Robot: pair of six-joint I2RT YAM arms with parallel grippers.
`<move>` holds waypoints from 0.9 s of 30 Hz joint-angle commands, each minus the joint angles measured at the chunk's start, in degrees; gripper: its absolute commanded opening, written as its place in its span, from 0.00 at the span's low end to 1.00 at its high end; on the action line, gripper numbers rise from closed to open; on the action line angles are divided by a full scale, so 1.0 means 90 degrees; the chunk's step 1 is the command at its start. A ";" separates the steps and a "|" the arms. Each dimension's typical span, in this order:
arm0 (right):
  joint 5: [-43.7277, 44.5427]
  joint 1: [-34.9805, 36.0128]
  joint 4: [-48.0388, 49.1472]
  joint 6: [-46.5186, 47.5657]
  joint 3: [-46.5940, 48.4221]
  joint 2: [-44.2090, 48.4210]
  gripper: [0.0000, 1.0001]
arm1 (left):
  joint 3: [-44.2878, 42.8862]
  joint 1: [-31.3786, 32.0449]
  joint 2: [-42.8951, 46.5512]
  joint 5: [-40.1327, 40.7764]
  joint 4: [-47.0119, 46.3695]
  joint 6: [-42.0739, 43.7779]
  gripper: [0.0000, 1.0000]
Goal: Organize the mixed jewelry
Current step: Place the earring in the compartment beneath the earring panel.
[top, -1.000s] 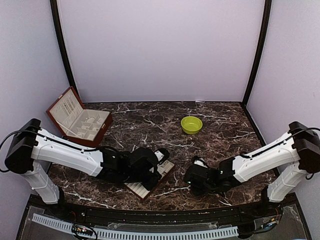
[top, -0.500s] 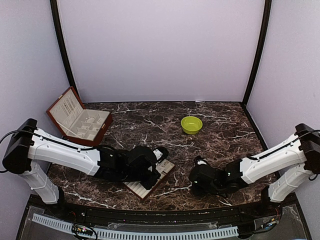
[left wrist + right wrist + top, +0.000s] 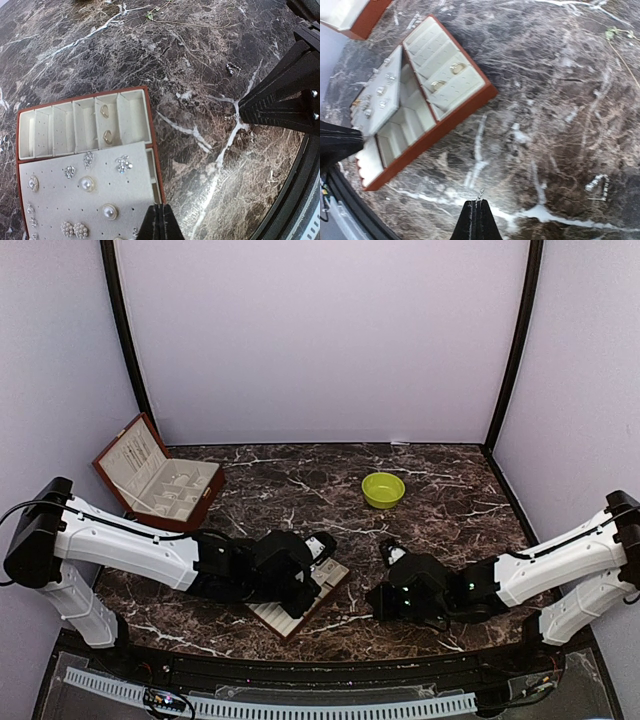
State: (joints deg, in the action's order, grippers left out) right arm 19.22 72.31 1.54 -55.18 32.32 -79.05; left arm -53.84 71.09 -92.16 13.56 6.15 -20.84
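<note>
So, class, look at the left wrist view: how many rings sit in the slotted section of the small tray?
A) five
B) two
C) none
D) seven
B: one ring and a second ring sit in the same slot of the tray, one above the other; the other slots look bare.

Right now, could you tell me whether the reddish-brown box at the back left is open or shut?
Open: the reddish-brown box has its lid leaning back, and its cream compartments show from above.
</note>
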 commanded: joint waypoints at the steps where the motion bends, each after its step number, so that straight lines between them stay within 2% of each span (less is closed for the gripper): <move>1: -0.0335 -0.0032 0.1164 0.0100 -0.0090 0.0069 0.00 | 0.0016 0.0011 0.0270 0.0017 0.0068 -0.0087 0.00; 14: -0.0602 -0.0143 0.2848 0.0139 0.0109 -0.0859 0.00 | 0.0020 0.0011 0.0329 0.0049 0.0114 -0.0079 0.00; 27: -0.0607 -0.0304 0.3443 0.0329 0.0348 -0.1589 0.00 | 0.0001 0.0011 0.0392 0.0059 0.0076 -0.0096 0.00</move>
State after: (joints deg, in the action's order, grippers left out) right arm 14.46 70.39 28.42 -53.08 34.02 -91.72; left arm -53.84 71.09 -91.20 14.02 6.55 -20.86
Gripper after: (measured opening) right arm 0.008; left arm 0.008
